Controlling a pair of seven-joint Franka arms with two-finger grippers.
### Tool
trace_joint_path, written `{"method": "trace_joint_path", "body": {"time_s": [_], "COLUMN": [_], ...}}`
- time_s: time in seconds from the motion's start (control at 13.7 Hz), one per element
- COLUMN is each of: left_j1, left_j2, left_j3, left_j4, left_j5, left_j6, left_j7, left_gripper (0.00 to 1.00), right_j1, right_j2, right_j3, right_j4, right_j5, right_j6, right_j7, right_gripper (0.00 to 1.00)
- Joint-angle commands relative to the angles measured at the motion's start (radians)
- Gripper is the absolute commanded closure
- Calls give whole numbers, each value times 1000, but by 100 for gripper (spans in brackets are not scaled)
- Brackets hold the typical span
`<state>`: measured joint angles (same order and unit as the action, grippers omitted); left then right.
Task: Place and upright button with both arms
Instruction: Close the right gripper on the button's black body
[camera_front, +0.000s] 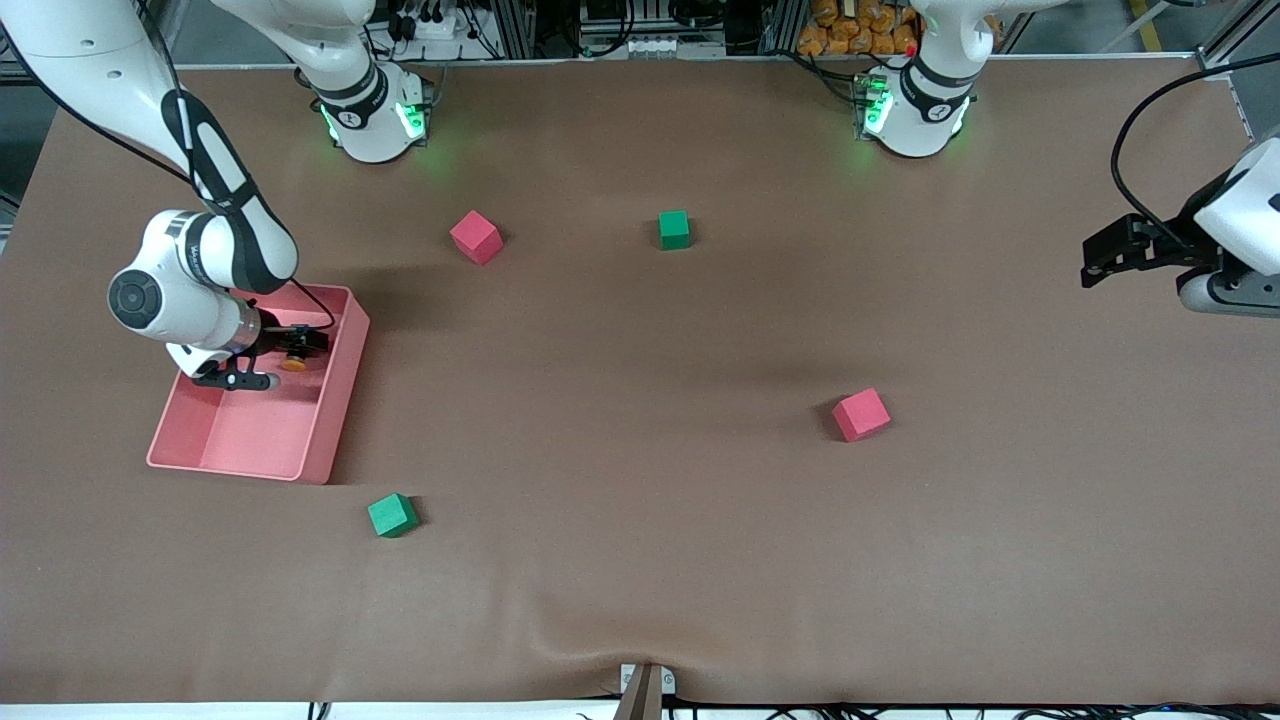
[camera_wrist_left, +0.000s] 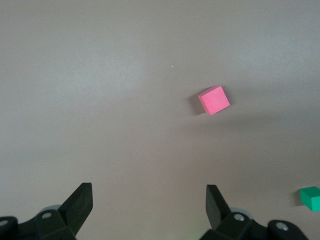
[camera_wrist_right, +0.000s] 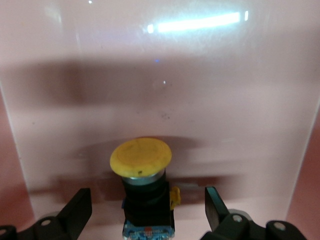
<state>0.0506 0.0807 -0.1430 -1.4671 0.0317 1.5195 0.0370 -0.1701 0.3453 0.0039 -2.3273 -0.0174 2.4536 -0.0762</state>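
Right wrist view — open right hand (camera_wrist_right: 144, 212) astride button (camera_wrist_right: 142, 170)

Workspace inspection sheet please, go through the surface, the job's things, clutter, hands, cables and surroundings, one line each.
Surface: brown table cover, rippled at the edge nearest the front camera.
Job's things: button with a yellow-orange cap on a black body, lying in the pink tray at the right arm's end of the table.
Clutter: two red cubes and two green cubes scattered on the cover.
Hands: right hand open, down in the tray, fingers either side of the button; left hand open, empty, waiting above the left arm's end of the table.
Cables: black cable looping to the left arm's wrist.
Surroundings: equipment and wiring along the table's edge by the arm bases.
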Motion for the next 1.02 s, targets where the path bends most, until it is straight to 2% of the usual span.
{"method": "trace_joint_path", "body": {"time_s": [0.0, 0.95], "left_j1": [-12, -6], "left_j2": [2, 13], "left_j3": [-3, -3], "left_j4": [4, -5], "left_j5": [11, 19], "left_j6": [1, -2], "left_j7": [1, -14], "left_gripper": [0, 0], "right_j1": [-19, -22], "right_j2": [-31, -19], "right_j3": [13, 13], "right_j4": [-11, -11], "right_j5": [-22, -12], "right_j6": [-38, -113], "right_j7": [-11, -103], "right_gripper": [0, 0]}}
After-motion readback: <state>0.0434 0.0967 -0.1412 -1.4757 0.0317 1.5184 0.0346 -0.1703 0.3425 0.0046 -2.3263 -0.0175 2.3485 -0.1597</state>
